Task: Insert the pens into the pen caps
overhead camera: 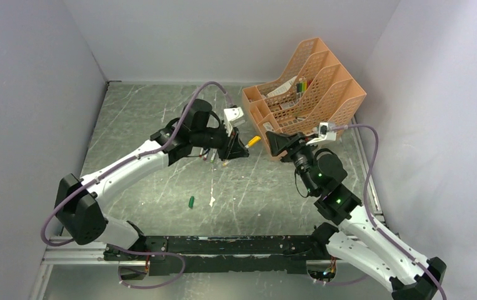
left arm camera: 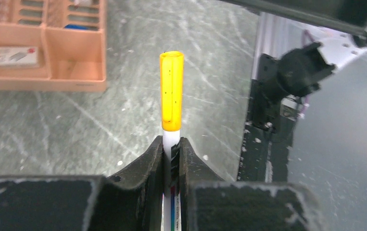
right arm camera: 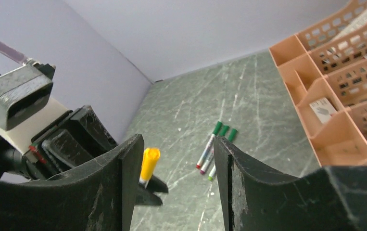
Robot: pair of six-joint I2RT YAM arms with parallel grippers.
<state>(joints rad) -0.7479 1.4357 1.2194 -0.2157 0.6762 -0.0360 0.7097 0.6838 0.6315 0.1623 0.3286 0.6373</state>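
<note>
My left gripper (left arm camera: 171, 147) is shut on a white pen (left arm camera: 170, 139) whose end wears a yellow cap (left arm camera: 171, 91). From above, that gripper (overhead camera: 241, 150) points right, with the yellow cap (overhead camera: 254, 140) sticking out toward my right gripper (overhead camera: 271, 142). The right gripper (right arm camera: 176, 180) is open, and the yellow cap (right arm camera: 149, 165) shows in its gap, close to its left finger (right arm camera: 129, 183). Three pens with green caps (right arm camera: 215, 149) lie side by side on the table. A loose dark green pen cap (overhead camera: 191, 202) lies nearer the front.
An orange plastic desk organizer (overhead camera: 304, 94) stands at the back right, with multicoloured markers and a small box in its compartments. A tiny white scrap (overhead camera: 212, 201) lies beside the loose cap. Grey walls close in the table on three sides.
</note>
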